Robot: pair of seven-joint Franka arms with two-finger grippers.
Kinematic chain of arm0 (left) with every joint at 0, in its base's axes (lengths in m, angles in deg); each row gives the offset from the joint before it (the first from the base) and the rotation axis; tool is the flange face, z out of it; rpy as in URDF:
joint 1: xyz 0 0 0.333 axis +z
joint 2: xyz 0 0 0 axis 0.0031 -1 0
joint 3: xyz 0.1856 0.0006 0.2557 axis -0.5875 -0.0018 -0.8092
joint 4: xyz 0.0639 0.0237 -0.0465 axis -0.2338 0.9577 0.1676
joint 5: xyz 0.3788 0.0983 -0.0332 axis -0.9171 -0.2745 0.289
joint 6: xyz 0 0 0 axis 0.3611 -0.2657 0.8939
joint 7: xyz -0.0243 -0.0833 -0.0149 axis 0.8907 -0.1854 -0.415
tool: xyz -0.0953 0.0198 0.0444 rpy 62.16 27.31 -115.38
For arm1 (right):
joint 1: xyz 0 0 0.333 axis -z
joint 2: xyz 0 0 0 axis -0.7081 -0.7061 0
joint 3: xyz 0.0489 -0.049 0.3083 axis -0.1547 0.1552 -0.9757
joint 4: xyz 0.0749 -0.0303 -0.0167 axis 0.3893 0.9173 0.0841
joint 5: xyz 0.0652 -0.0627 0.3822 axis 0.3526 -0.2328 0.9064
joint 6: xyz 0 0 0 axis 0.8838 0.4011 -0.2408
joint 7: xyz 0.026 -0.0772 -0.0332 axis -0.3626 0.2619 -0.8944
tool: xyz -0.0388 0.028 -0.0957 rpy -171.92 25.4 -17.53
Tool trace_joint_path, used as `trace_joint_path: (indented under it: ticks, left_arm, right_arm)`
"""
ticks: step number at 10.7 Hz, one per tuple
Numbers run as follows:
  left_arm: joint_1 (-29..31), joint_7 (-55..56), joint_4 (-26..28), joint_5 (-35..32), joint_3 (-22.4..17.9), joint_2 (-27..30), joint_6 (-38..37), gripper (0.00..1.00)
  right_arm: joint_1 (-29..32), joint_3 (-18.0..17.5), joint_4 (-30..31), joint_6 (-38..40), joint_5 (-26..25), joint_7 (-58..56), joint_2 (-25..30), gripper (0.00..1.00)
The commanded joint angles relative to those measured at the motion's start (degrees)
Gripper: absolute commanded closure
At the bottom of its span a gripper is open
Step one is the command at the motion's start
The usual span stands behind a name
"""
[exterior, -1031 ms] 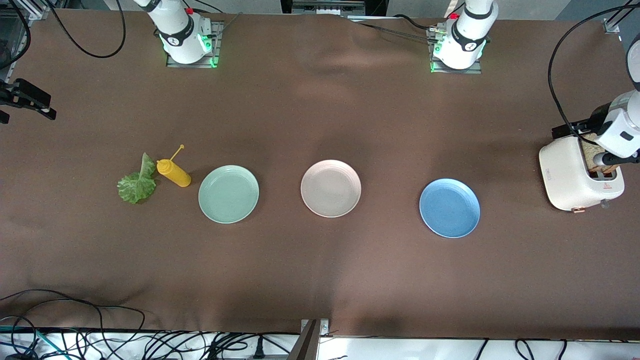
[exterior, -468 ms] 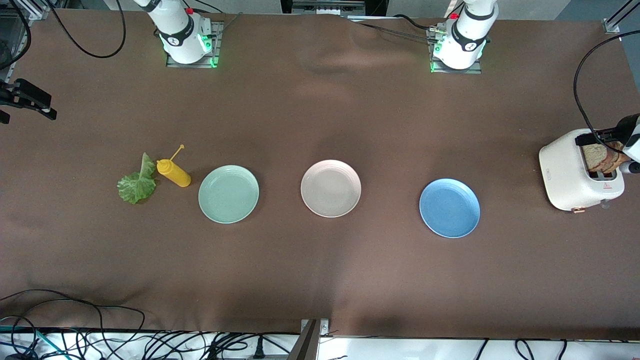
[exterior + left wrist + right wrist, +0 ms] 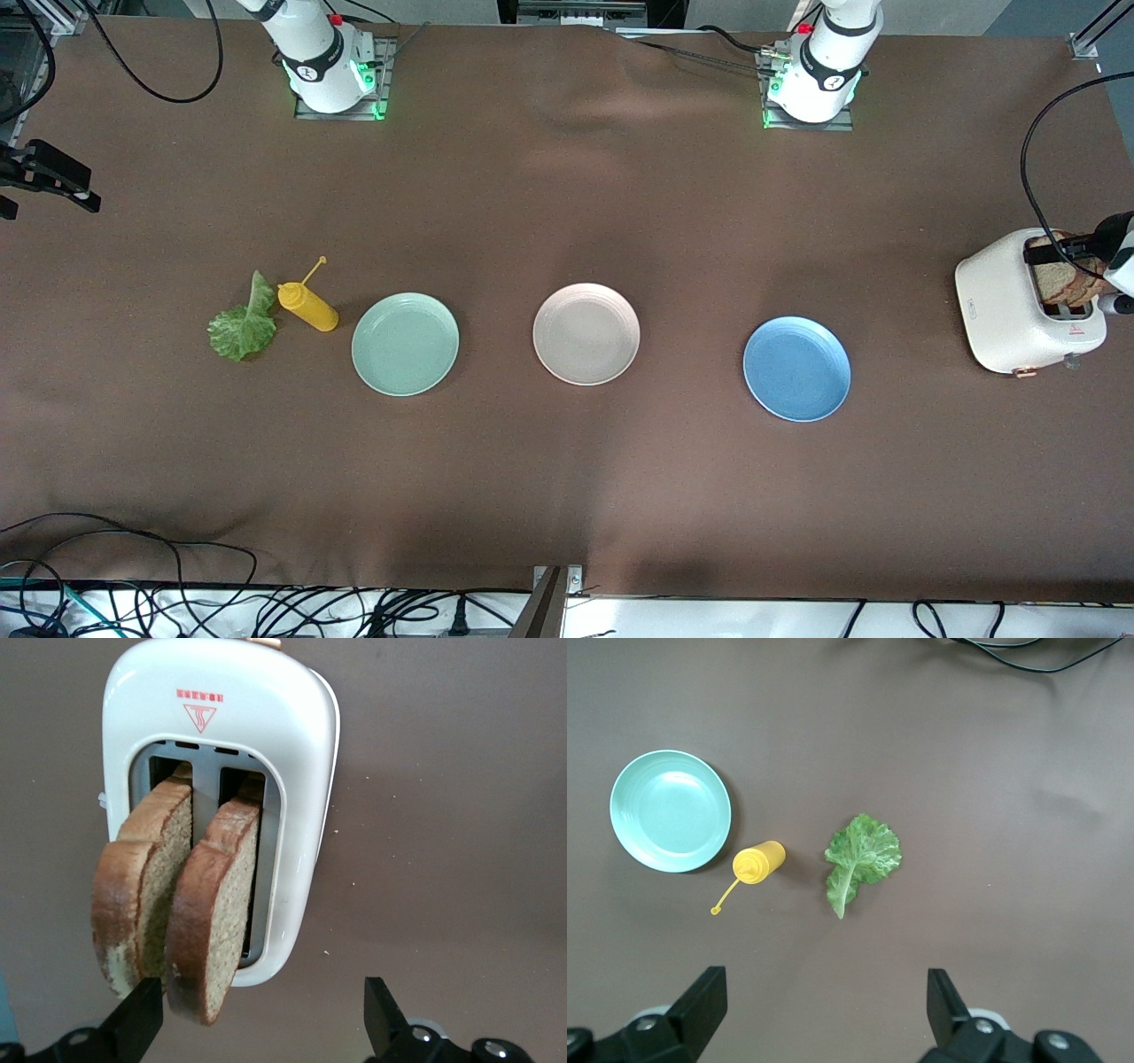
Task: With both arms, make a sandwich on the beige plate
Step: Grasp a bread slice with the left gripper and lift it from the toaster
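Three plates in a row mid-frame in front view: mint plate point(image 3: 406, 344), beige plate point(image 3: 586, 334) at center, bare, blue plate point(image 3: 796, 369). One lettuce leaf point(image 3: 242, 322) and one yellow bottle point(image 3: 307, 306) lying beside it, toward the right arm's end. One white toaster point(image 3: 1010, 310) at the frame's right edge, two toast slices point(image 3: 177, 904) standing in its slots. No sandwich assembled yet. Left gripper point(image 3: 257, 1014) over toaster, jaws wide apart, empty, straddling one slice, no contact visible. Right gripper point(image 3: 824, 1010) high over lettuce and bottle, wide apart, empty.
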Motion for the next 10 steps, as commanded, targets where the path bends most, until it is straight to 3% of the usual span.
trace_joint_path:
  ticks: [1,5,6,9,10]
  left_arm:
    - [0.65,-0.94,-0.29,-1.65,0.57,-1.12,0.76,0.0]
    - [1.18,-0.94,-0.72,-1.65,0.48,-3.41,1.73,0.0]
    - [1.87,-0.94,-0.81,-1.65,0.57,-4.11,1.82,0.08]
    - [2.23,-3.03,-1.77,-1.65,0.66,-4.73,1.73,0.58]
    - [2.41,-5.14,-2.04,-1.65,0.57,-4.73,1.73,0.89]
  right_arm:
    - [0.18,-0.14,-1.14,0.96,0.83,0.35,-0.43,0.0]
    - [-0.17,-0.32,-1.05,3.86,0.83,0.52,-0.69,0.0]
    - [-0.25,-0.23,-1.23,3.86,0.83,0.52,-0.78,0.0]
    - [-0.26,-0.23,-1.23,3.78,0.83,0.52,-0.87,0.0]
    - [-0.26,-0.23,-1.23,3.78,0.83,0.52,-0.87,0.0]
